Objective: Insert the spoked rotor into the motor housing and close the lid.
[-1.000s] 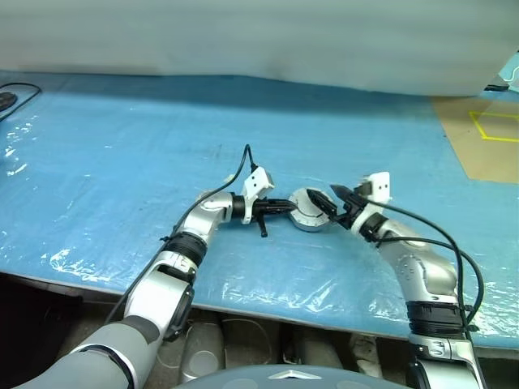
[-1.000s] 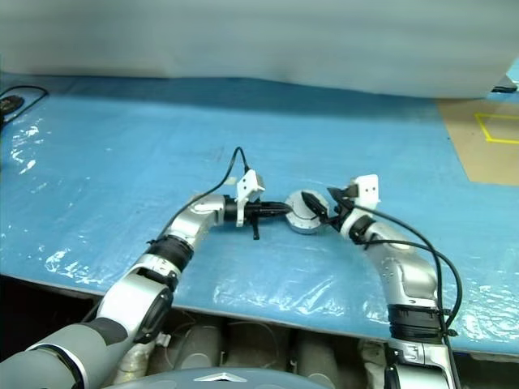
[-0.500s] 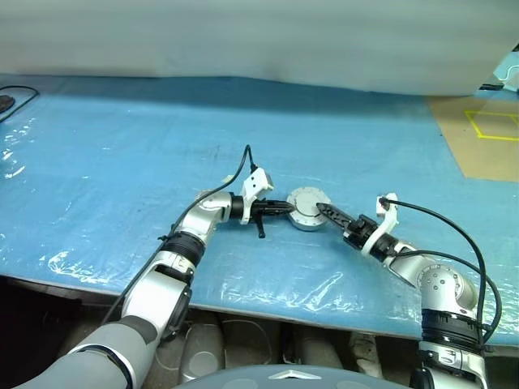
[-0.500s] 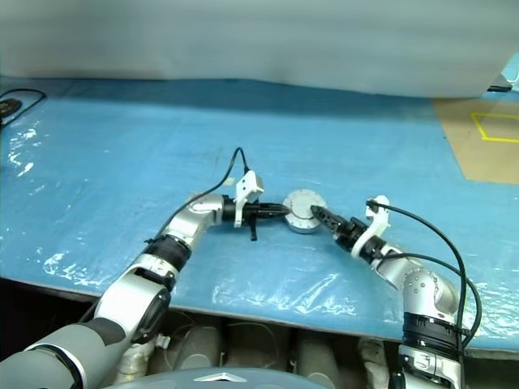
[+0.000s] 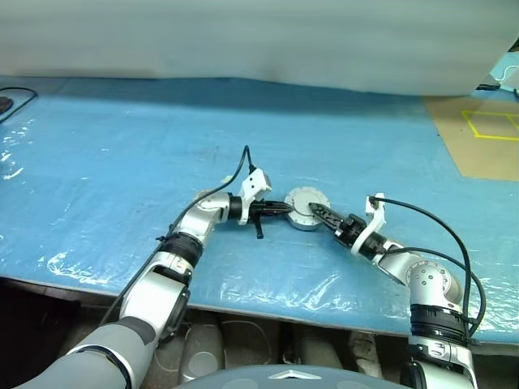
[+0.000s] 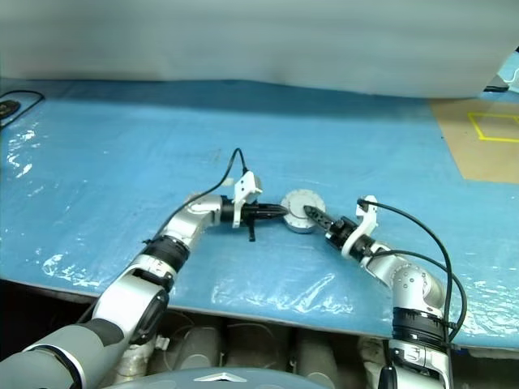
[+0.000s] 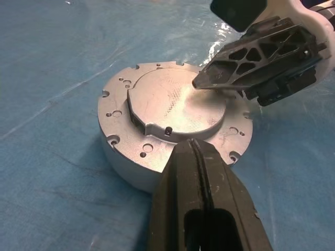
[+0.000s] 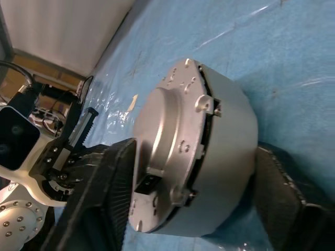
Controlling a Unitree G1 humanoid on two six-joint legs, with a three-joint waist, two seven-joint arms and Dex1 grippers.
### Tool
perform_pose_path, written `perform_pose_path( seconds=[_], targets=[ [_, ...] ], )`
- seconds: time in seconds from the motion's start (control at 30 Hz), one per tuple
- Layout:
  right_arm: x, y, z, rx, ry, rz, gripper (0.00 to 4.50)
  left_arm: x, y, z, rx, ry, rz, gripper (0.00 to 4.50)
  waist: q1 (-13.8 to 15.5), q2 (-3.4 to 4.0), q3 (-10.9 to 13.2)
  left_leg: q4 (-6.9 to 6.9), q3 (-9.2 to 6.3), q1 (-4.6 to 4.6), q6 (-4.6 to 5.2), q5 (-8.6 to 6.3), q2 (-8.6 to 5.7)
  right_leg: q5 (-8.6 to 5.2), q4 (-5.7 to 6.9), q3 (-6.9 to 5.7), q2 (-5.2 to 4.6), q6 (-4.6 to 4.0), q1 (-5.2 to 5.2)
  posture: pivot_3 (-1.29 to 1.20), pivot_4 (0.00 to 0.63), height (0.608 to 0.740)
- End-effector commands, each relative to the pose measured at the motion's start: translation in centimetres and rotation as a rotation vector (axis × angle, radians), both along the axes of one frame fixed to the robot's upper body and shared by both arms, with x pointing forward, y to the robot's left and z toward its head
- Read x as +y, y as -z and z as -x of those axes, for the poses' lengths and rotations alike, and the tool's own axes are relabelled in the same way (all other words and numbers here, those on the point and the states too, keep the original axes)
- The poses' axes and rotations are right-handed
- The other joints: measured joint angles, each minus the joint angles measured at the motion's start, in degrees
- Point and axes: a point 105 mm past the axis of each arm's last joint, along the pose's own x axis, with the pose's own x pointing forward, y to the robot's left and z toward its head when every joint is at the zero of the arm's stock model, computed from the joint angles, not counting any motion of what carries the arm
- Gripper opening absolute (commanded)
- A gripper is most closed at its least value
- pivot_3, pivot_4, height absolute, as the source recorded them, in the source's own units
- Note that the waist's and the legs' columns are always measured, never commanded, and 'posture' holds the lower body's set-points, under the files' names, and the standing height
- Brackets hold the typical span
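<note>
The motor housing (image 7: 119, 163) stands on the blue table, and the lid (image 7: 178, 104) lies flat on it, smooth face up. The spoked rotor is hidden. My left gripper (image 5: 284, 208) is shut, its tip (image 7: 191, 145) against the housing's left side. My right gripper (image 5: 316, 213) comes in low from the right and is open. Its upper finger (image 7: 251, 60) reaches over the lid with the tip on the lid's top. The other finger (image 8: 282, 188) lies beside the housing's base, so the housing sits between the two.
Blue plastic sheeting (image 5: 122, 162) covers the table, whose front edge (image 5: 243, 293) runs close under both arms. A black cable (image 5: 16, 96) lies at the far left. A tan board with yellow tape (image 5: 486, 134) is at the far right.
My right arm dropped from a raised pose to low over the table, rolled its wrist, and moved in on the housing with its fingers narrowing. The lid now lies flat. My left gripper stayed put.
</note>
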Motion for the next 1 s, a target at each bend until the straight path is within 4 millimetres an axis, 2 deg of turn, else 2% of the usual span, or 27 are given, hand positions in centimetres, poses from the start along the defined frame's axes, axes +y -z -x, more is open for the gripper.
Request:
perform_pose_path(
  seconds=[0.03, 0.13, 0.43, 0.63, 0.8, 1.0],
  targets=[
    [1.1, 1.1, 1.0, 0.052, -0.049, -0.03, 2.26, -0.3, 0.6, 0.5, 0.006, 0.021, -0.022, 0.0, 0.0, 0.05, 0.0, 0.0, 0.01, -0.01, 0.01, 0.0, 0.0, 0.0, 0.0, 0.0, 0.0, 0.0, -0.01, 0.0, 0.15, 0.74],
    [1.0, 1.0, 1.0, 0.047, -0.044, -0.033, 2.1, -0.4, 0.6, 0.6, 0.008, 0.024, -0.021, 0.0, 0.1, 0.05, 0.0, 0.01, 0.01, 0.01, 0.05, -0.02, -0.02, 0.0, 0.0, 0.0, -0.01, 0.0, 0.03, 0.0, 0.15, 0.74],
    [1.5, 0.7, 1.1, 0.032, -0.057, -0.049, 2.08, -0.4, 0.5, 0.6, 0.009, 0.026, -0.022, 0.0, 0.1, 0.05, 0.0, 0.02, 0.01, 0.05, 0.04, -0.02, -0.01, 0.0, 0.0, 0.0, -0.01, 0.02, 0.09, 0.0, 0.15, 0.74],
    [1.9, -1.4, 0.8, -0.012, -0.063, -0.188, 2.06, -0.3, 0.6, 0.6, 0.01, 0.024, -0.024, 0.0, 0.1, 0.06, 0.0, 0.02, 0.01, 0.0, 0.05, -0.02, -0.02, 0.0, 0.0, 0.0, -0.01, 0.01, 0.0, 0.0, 0.15, 0.74],
    [3.3, -2.0, 0.9, -0.042, -0.09, -0.162, 2.06, -0.3, 0.6, 0.6, 0.008, 0.021, -0.026, 0.0, 0.1, 0.06, 0.0, 0.02, 0.01, -0.2, 0.01, 0.0, -0.01, 0.01, 0.02, -0.01, -0.01, -0.01, -0.22, 0.0, 0.15, 0.74],
    [3.2, -1.5, 0.7, -0.022, -0.053, -0.153, 2.06, -0.1, 0.7, 0.7, 0.01, 0.02, -0.027, 0.0, 0.0, 0.07, 0.0, 0.02, 0.01, -0.23, -0.01, 0.01, -0.01, 0.02, 0.04, -0.01, -0.01, -0.02, -0.26, 0.0, 0.15, 0.74]
  ],
)
